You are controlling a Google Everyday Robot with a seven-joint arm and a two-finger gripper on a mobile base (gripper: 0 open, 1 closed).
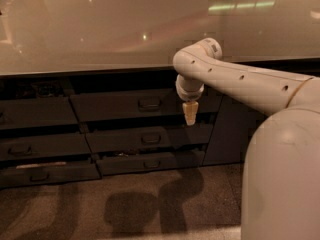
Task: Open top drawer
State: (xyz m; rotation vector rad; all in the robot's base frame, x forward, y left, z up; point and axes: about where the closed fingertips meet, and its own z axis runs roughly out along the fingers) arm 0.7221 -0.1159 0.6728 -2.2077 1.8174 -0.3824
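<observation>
Sam: What was on the left?

Mia: Three small drawers (37, 144) in a stack, dark grey. They sat under the big pale desk (100, 29) that went all the way across.

Sam: And next to them?

Mia: The top drawer (110, 106). It was in the middle, right under the desk edge. It was the widest one, and it had a little dark handle (149, 103) in its middle. Two thinner drawers (120, 140) sat under it.

Sam: Was it open?

Mia: I could not tell. There was a dark gap above it.

Sam: Where was the claw (190, 115)?

Mia: Just to the right of the handle. It hung in front of the right part of the top drawer, with its tan tip pointing down. It was not on the handle.

Sam: Was the claw wide or narrow?

Mia: I could not tell that.

Sam: What held it up?

Mia: A fat white arm (240, 79). It came in from the right, in front of the desk edge. Below the arm was a tall grey door (227, 134). The arm made a dark shadow (167, 199) on the floor (55, 209).
</observation>
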